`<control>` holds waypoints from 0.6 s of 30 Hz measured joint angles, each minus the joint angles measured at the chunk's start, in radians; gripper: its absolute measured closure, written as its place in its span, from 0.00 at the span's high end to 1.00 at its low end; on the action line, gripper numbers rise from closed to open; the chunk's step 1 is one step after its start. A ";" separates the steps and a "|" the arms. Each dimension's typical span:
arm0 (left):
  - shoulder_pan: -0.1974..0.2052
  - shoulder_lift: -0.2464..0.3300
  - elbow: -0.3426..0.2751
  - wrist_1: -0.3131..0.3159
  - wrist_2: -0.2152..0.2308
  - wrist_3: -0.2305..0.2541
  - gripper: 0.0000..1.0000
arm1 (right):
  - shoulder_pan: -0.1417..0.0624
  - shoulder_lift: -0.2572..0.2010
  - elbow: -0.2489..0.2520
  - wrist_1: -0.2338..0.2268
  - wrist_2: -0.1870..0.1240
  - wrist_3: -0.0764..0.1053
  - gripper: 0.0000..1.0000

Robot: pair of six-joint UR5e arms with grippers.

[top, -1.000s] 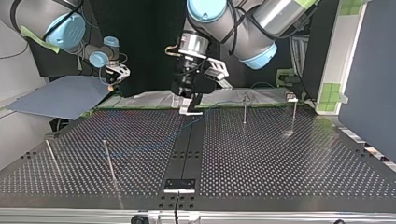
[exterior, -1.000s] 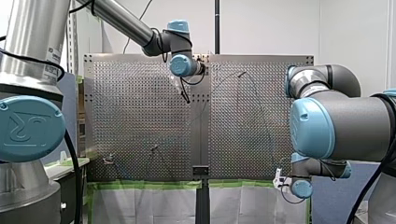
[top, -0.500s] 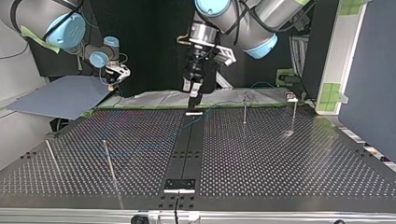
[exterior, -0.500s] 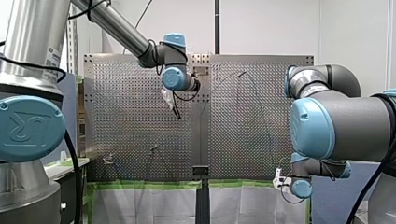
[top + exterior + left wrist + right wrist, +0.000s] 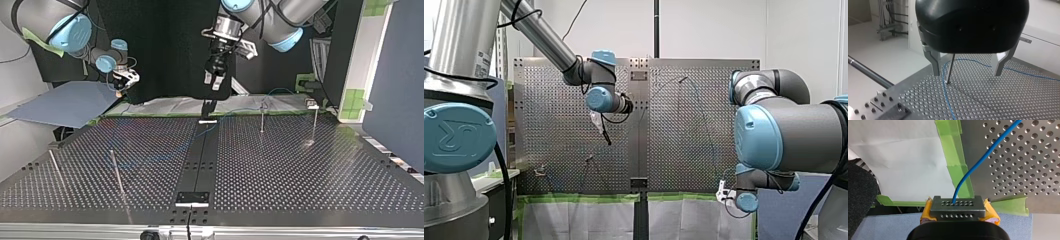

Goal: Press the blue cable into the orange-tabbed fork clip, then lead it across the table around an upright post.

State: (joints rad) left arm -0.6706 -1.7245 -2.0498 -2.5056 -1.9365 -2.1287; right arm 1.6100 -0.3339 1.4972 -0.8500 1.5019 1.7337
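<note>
In the left wrist view my left gripper (image 5: 967, 72) is open, its metal fingers (image 5: 935, 66) empty above the perforated table. Under them the thin blue cable (image 5: 947, 100) runs past an upright post (image 5: 949, 70). The top view shows my left gripper (image 5: 215, 82) hanging well above the table's far edge. The orange-tabbed fork clip (image 5: 312, 104) stands at the far right, beside another post (image 5: 262, 117). My right gripper (image 5: 958, 207) is shut with yellow pads (image 5: 926, 211) on the cable's grey end block (image 5: 958, 206), off the table's edge (image 5: 122, 82).
Two more slim posts (image 5: 117, 172) (image 5: 55, 167) stand at the top view's near left. A black centre strip (image 5: 200, 155) divides the table. Green tape (image 5: 958, 170) lines the table edge by my right gripper, and a blue-grey sheet (image 5: 65, 102) lies at the far left.
My left gripper has moved toward the table's far edge and shifted toward the top view's right, still open. My right arm has not moved.
</note>
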 joint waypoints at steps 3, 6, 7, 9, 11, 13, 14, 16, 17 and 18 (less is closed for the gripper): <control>0.009 0.000 -0.032 0.013 0.018 -0.015 0.99 | 0.000 0.000 0.000 0.000 0.000 0.000 0.00; 0.018 0.000 -0.061 0.026 0.033 -0.023 0.99 | 0.000 0.000 0.000 0.000 0.000 0.000 0.00; 0.022 0.000 -0.070 0.031 0.036 -0.024 0.99 | 0.000 0.000 0.000 0.000 0.000 0.000 0.00; 0.030 0.000 -0.091 0.043 0.042 -0.026 0.99 | 0.000 0.000 0.000 0.000 0.000 0.000 0.00; 0.042 0.001 -0.112 0.054 0.051 -0.028 0.99 | 0.000 0.000 0.000 0.000 -0.002 0.000 0.00; 0.056 0.001 -0.131 0.065 0.063 -0.033 0.99 | 0.000 0.000 0.000 0.000 -0.005 0.000 0.00; 0.067 0.000 -0.142 0.072 0.072 -0.037 0.99 | 0.000 0.000 0.000 -0.001 -0.007 0.000 0.00; 0.081 0.000 -0.159 0.082 0.087 -0.043 0.99 | 0.000 0.000 0.000 -0.001 -0.009 0.000 0.00; 0.093 0.000 -0.170 0.091 0.097 -0.047 0.99 | 0.000 0.000 0.000 -0.001 -0.010 0.000 0.00; 0.102 0.000 -0.179 0.099 0.106 -0.049 0.99 | 0.000 0.000 0.000 -0.001 -0.010 0.000 0.00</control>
State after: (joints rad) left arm -0.5690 -1.7241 -2.2287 -2.4066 -1.8302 -2.1779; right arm 1.6100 -0.3339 1.4970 -0.8512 1.4919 1.7337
